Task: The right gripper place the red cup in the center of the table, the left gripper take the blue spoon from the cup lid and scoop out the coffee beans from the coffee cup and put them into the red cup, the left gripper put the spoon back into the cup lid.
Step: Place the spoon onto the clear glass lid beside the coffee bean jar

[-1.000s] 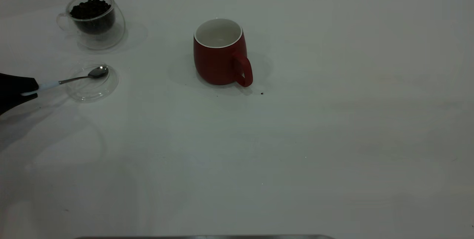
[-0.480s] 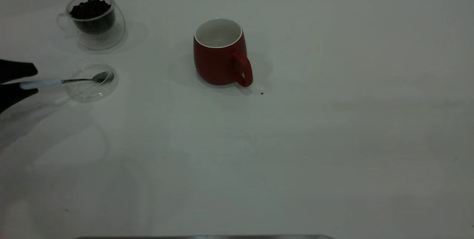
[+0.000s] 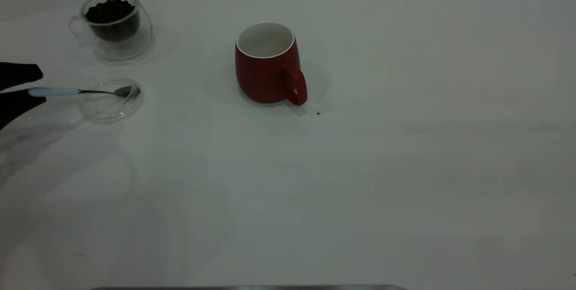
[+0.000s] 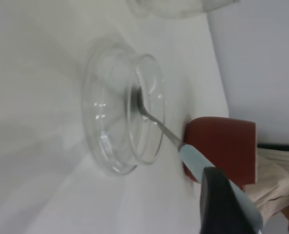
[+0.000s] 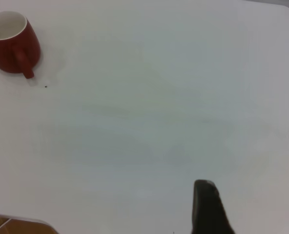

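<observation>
The left gripper [image 3: 27, 92], at the counter's [image 3: 360, 168] left edge, has its jaws part open at the spoon's [image 3: 81, 91] pale blue handle. The spoon bowl sits over the clear lid [image 3: 110, 101]. The glass cup [image 3: 114, 22] holds coffee beans [image 3: 109, 10]. The red mug [image 3: 269, 67] stands upright mid-counter. The right gripper's [image 5: 251, 214] jaws are part open.

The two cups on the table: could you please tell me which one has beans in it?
The clear glass cup at the far left holds the dark beans. The red cup near the middle shows only a bare white inside.
</observation>
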